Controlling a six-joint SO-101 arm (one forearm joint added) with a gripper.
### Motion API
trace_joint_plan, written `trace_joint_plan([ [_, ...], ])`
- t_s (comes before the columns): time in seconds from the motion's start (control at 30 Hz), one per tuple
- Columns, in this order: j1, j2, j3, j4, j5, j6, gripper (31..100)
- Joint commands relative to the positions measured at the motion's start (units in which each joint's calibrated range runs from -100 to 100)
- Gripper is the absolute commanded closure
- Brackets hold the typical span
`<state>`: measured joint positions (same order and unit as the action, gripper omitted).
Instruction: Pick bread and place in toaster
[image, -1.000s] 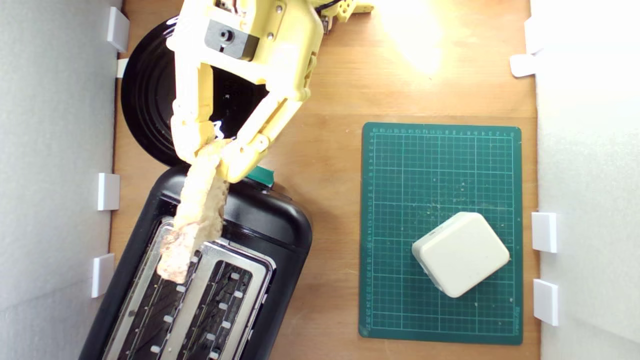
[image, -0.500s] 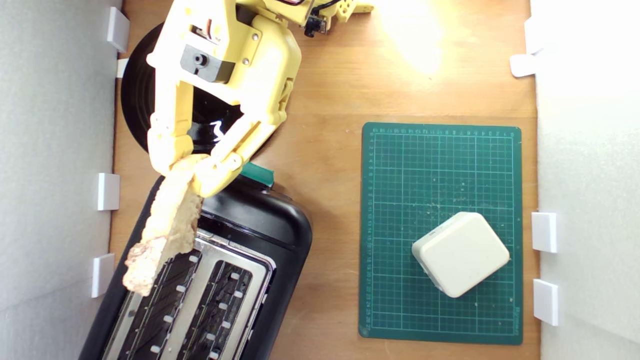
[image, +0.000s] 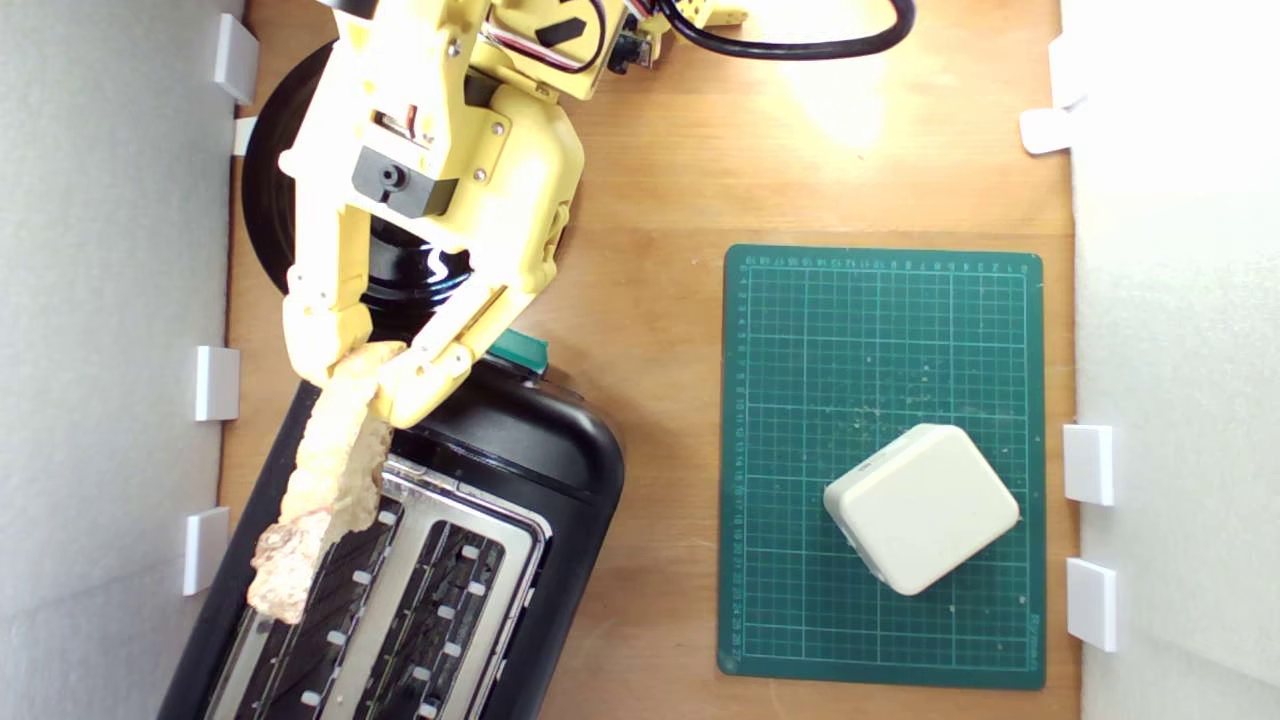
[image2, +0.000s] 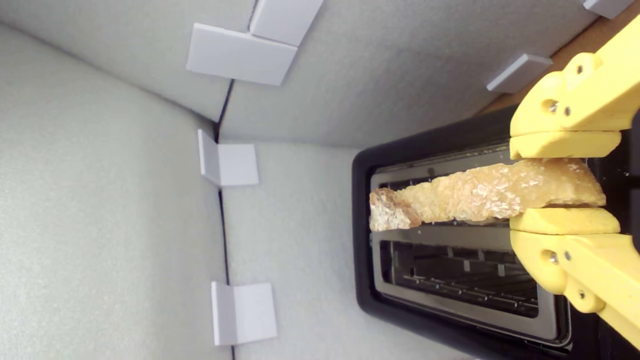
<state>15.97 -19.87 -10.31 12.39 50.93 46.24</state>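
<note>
Change: tool (image: 360, 378) and bread (image: 320, 490) have shifted slightly lower in the exterior view since half a second ago | Tool: clamped on bread edgewise | Bread: above toaster (image: 520, 450), over slot nearer exterior view's left | Surface: wooden table (image: 650, 200), green cutting mat (image: 800, 400), cream block (image: 920, 508) | Room: white foam walls (image: 110, 300)

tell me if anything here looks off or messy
Two small things. The green cutting mat is sprinkled with pale crumbs. The toaster sits skewed to the table edges, and the bread pinched in the gripper hangs over its slot nearer the foam wall, not yet inside.
</note>
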Motion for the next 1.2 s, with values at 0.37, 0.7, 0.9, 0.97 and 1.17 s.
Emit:
trace_joint_plan([
  [0.37, 0.47, 1.06, -3.26, -0.52, -2.55, 5.48, 77.1],
  [0.7, 7.23, 2.81, -3.35, -13.48, -2.55, 12.49, 77.1],
  [0.9, 8.93, 4.23, -3.63, -14.3, -2.64, 12.75, 77.1],
  [0.97, 9.01, 4.56, -3.44, -14.3, -4.17, 12.23, 77.1],
  [1.17, 8.68, 5.72, -3.63, -10.31, -8.53, 7.88, 77.1],
])
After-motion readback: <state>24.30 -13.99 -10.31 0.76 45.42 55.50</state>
